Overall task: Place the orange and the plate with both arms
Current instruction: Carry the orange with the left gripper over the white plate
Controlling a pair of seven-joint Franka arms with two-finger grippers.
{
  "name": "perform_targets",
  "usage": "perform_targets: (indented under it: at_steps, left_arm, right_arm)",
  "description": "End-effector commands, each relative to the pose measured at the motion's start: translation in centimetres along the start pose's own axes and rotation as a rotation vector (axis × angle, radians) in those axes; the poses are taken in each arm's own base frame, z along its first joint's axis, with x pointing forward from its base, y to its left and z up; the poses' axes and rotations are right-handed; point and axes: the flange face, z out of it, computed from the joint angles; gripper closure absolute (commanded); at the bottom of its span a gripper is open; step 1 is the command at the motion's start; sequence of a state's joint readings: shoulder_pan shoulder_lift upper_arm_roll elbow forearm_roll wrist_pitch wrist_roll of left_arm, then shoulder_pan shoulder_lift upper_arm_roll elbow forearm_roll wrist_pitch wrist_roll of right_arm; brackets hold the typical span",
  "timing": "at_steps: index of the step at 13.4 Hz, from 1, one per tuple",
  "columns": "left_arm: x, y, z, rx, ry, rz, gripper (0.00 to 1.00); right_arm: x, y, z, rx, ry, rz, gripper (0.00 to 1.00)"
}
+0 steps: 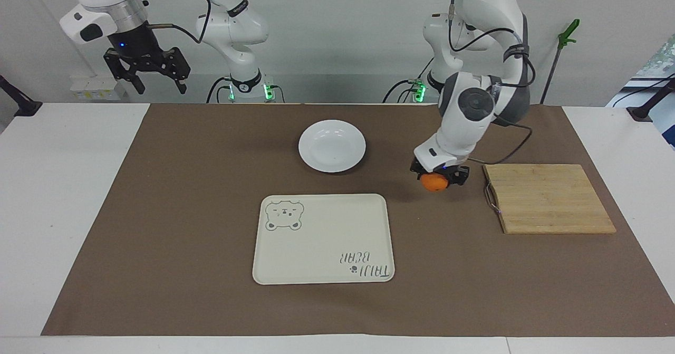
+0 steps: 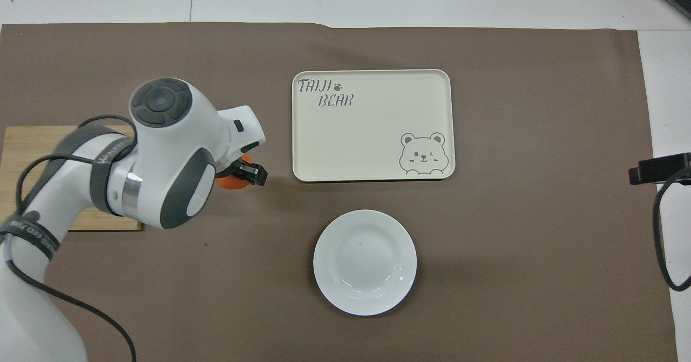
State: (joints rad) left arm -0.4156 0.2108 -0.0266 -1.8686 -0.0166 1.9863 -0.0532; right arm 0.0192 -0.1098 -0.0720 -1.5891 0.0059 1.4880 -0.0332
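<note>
Left gripper (image 1: 439, 177), just right of centre in the facing view, is clamped on the orange (image 1: 435, 182) and hangs over bare brown mat (image 1: 158, 211), between the wooden cutting board (image 1: 548, 198) and the cream tray (image 1: 322, 238). In the overhead view the same gripper (image 2: 245, 173) sits left of centre, with the orange (image 2: 229, 182) mostly hidden under the wrist.

Right gripper (image 1: 146, 72), upper left of the facing view, waits raised off the mat's corner, fingers spread and holding nothing.

Plate (image 1: 331, 145) lies flat on the mat, upper centre in the facing view, nearer to the robots than the tray and apart from it. In the overhead view the plate (image 2: 365, 262) sits at lower centre, just below the tray (image 2: 372, 124).

Progress, as judged: orange picked and in the air; not yet set down. Plate untouched; nothing on it, nothing on the tray. Likely left: put the orange down, and have the right arm deal with the plate.

Writing: tray reads "TAIJI BEAR" (image 2: 325, 93) with a paw mark, plus a winking bear face (image 2: 423, 154) in the diagonally opposed corner. No other legible labels.
</note>
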Motion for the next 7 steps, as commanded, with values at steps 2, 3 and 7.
perform_targets:
  at_steps: [2,3,7]
  left_arm:
    - [-3.1,10.8,0.3,-0.026,0.035,-0.057,1.00]
    - [-3.4,12.7,0.2,-0.036,0.067,-0.065,1.00]
    - [-5.2,20.1,2.3,-0.077,0.088,-0.051,1.00]
  right_arm:
    - [-0.4,0.1,-0.4,-0.009,-0.001,-0.019,0.00]
    - [-0.4,0.1,-0.4,-0.009,-0.001,-0.019,0.00]
    - [-0.4,0.1,-0.3,-0.009,-0.003,-0.019,0.00]
